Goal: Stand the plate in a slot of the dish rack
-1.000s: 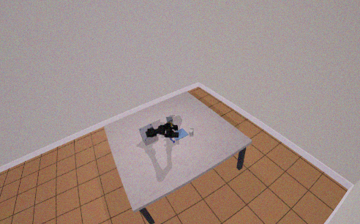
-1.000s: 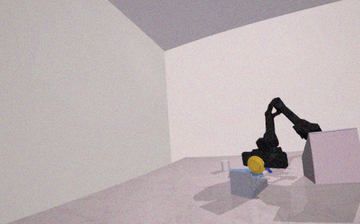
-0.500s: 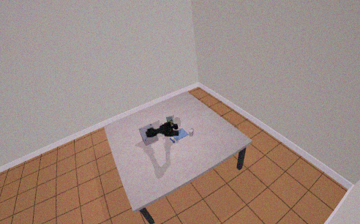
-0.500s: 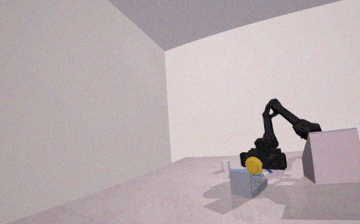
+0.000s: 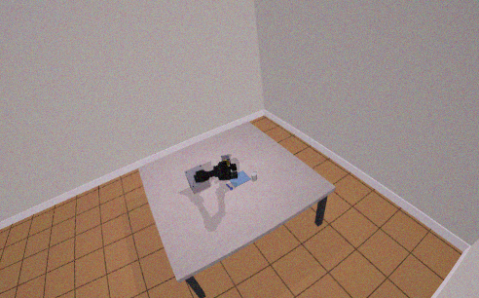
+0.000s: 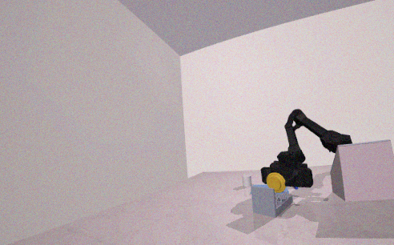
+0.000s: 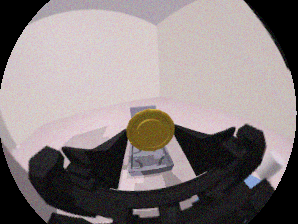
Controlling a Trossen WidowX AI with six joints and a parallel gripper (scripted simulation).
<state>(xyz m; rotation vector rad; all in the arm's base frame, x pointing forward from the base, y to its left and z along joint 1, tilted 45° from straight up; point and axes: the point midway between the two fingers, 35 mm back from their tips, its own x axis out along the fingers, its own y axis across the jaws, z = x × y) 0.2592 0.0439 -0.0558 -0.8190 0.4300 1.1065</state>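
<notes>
The yellow plate (image 5: 227, 162) (image 6: 275, 182) (image 7: 145, 127) is on edge, its face toward the wrist camera. My gripper (image 7: 150, 129) is shut on it, one finger at each side of its rim. The pale blue-grey dish rack (image 5: 225, 157) (image 6: 263, 201) (image 7: 150, 171) stands on the table, below and beyond the plate. In the wrist view the plate hides the rack's middle. Its lower edge looks above the rack's floor; I cannot tell whether it is between rails.
A grey box (image 5: 203, 186) (image 6: 367, 172) stands under the arm's base. A white cup (image 5: 254, 176) (image 6: 247, 181) (image 7: 268, 166) stands beside a flat light-blue sheet (image 5: 240, 179) (image 7: 252, 181). A small dark-blue object (image 5: 229, 186) (image 6: 295, 187) lies near the sheet.
</notes>
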